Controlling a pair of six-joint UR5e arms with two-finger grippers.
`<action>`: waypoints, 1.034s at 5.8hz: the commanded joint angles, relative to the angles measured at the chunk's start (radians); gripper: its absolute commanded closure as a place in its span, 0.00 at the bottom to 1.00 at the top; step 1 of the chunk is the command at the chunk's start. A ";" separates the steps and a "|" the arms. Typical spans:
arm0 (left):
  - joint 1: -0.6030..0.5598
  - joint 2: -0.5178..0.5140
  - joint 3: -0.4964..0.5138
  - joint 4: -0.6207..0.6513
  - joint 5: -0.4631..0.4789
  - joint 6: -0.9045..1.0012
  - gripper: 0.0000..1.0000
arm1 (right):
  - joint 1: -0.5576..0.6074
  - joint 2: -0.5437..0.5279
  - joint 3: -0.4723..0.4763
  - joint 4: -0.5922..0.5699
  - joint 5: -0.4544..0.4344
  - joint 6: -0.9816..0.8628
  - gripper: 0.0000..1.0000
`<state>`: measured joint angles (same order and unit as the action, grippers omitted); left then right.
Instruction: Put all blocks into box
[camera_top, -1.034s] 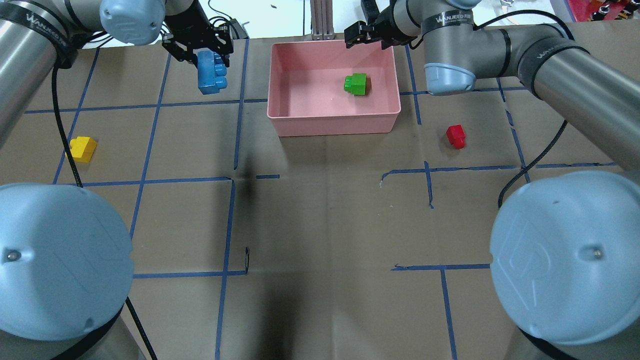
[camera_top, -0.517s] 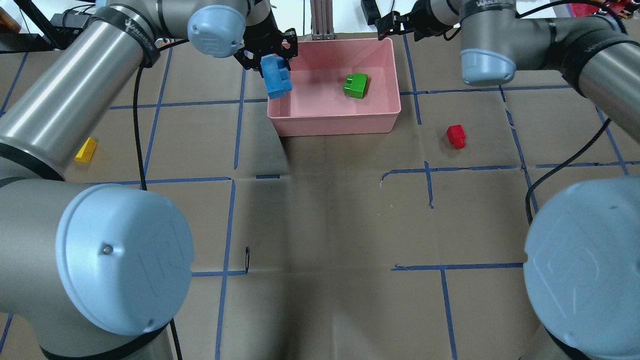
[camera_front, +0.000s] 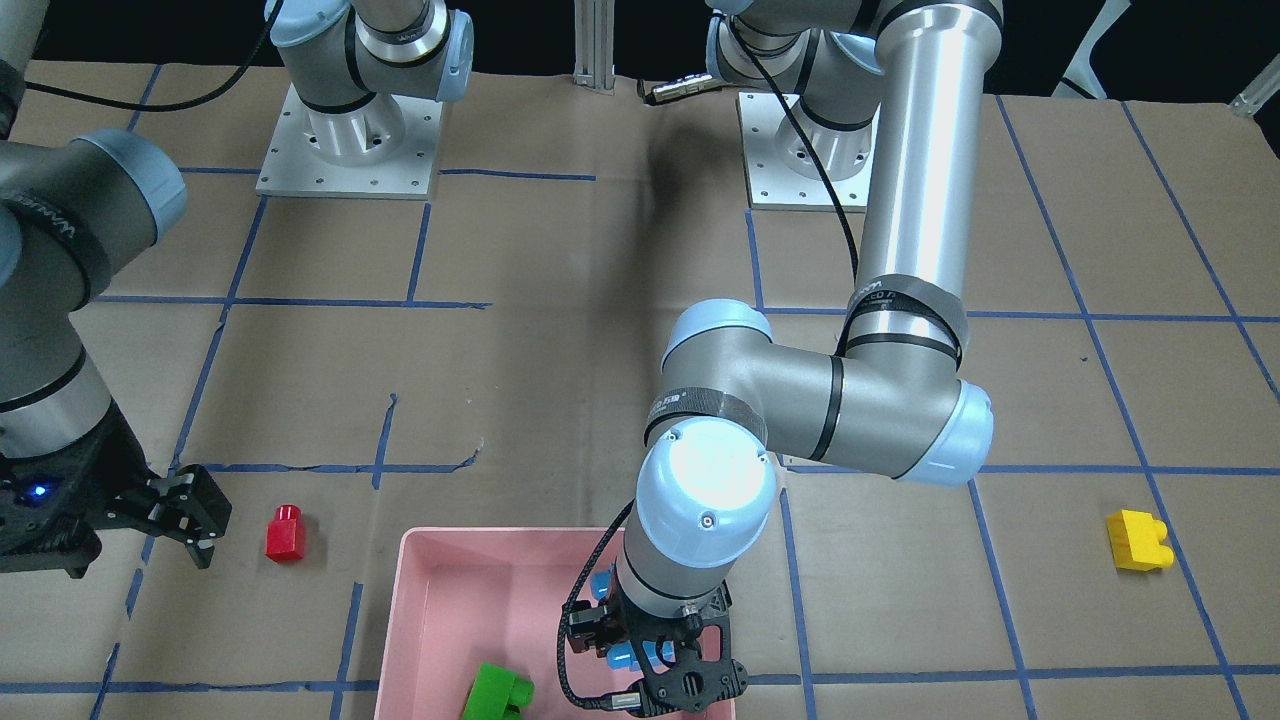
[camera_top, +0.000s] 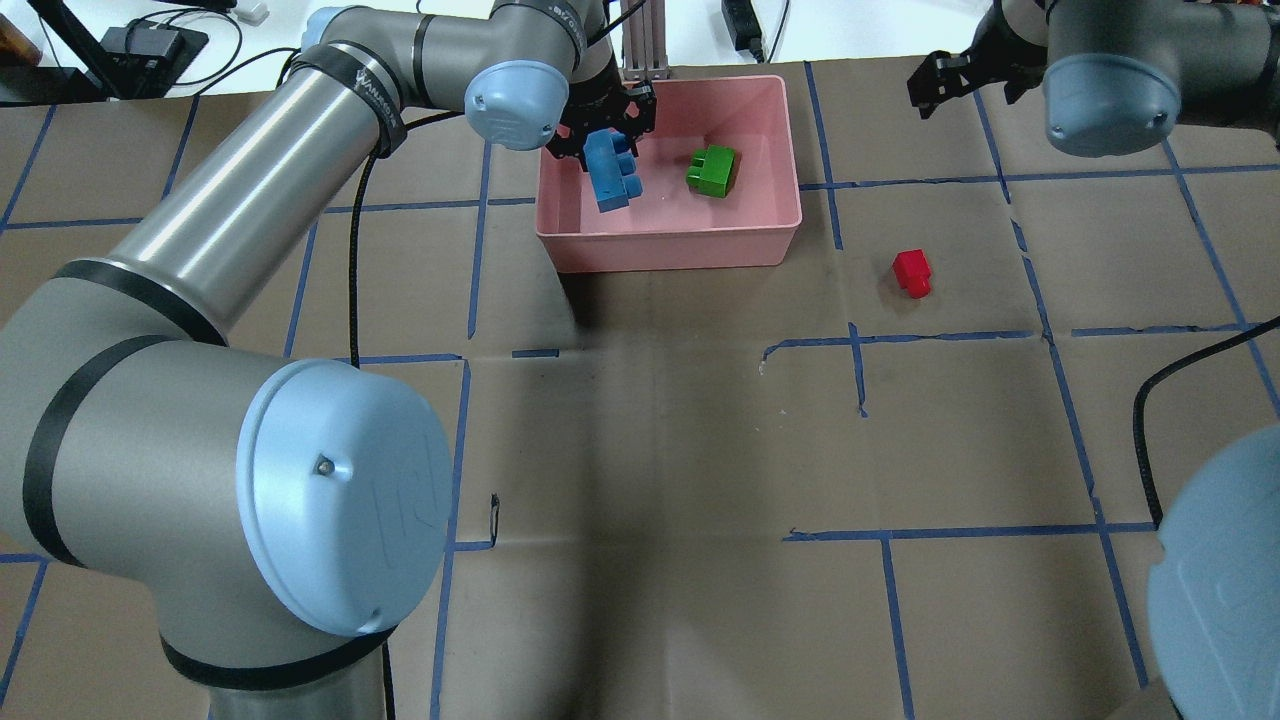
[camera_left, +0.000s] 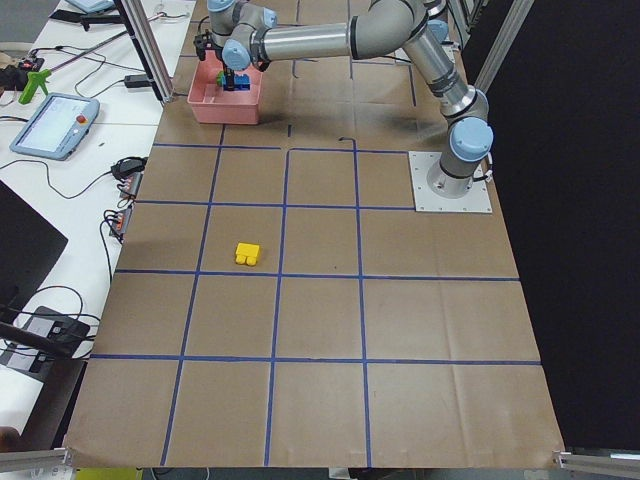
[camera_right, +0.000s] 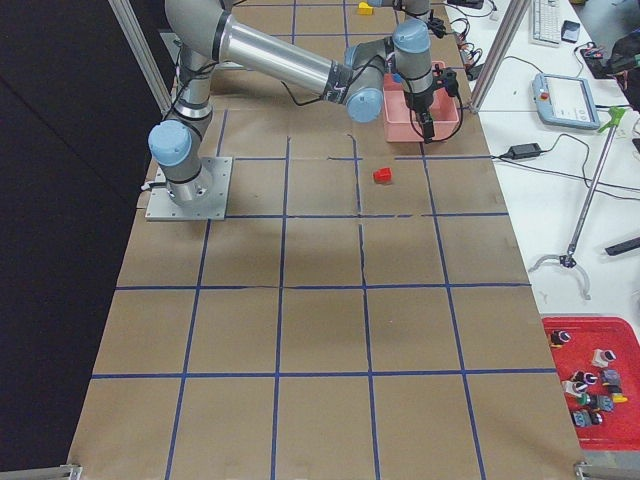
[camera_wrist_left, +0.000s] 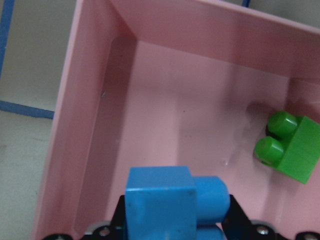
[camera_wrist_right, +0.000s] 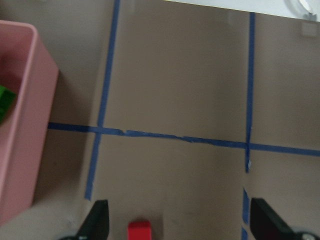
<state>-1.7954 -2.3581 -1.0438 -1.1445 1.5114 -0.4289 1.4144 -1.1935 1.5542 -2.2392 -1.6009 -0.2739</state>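
My left gripper (camera_top: 602, 138) is shut on the light-blue brick (camera_top: 610, 172) and holds it over the left part of the pink box (camera_top: 670, 250). The wrist view shows that blue brick (camera_wrist_left: 165, 205) above the box floor (camera_wrist_left: 165, 115). The green brick (camera_top: 712, 170) lies inside the box, to the right. The red brick (camera_top: 912, 273) lies on the table right of the box. My right gripper (camera_top: 960, 78) is open and empty, beyond the red brick (camera_wrist_right: 140, 231). The yellow brick (camera_front: 1138, 540) lies far out on my left side; my left arm hides it in the overhead view.
The table is brown paper with blue tape lines (camera_top: 470, 250). An aluminium post (camera_top: 640, 40) stands just behind the box. My left arm (camera_top: 260, 230) stretches across the table's left half. The arm bases (camera_front: 350, 140) are bolted at the robot's edge.
My left arm carried the blue brick rightward from outside the box to above its left part. My right gripper moved right, away from the box's far rim.
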 joint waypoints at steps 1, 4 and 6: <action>0.001 -0.009 0.004 0.070 -0.003 -0.001 0.00 | 0.004 0.026 0.134 -0.145 -0.048 0.007 0.00; 0.049 0.083 0.048 0.027 -0.002 0.045 0.00 | 0.046 0.133 0.158 -0.217 -0.025 0.053 0.01; 0.276 0.187 -0.005 -0.164 -0.023 0.275 0.00 | 0.041 0.146 0.194 -0.217 0.015 0.045 0.01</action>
<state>-1.6191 -2.2164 -1.0270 -1.2151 1.4969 -0.2360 1.4579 -1.0541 1.7294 -2.4548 -1.5972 -0.2262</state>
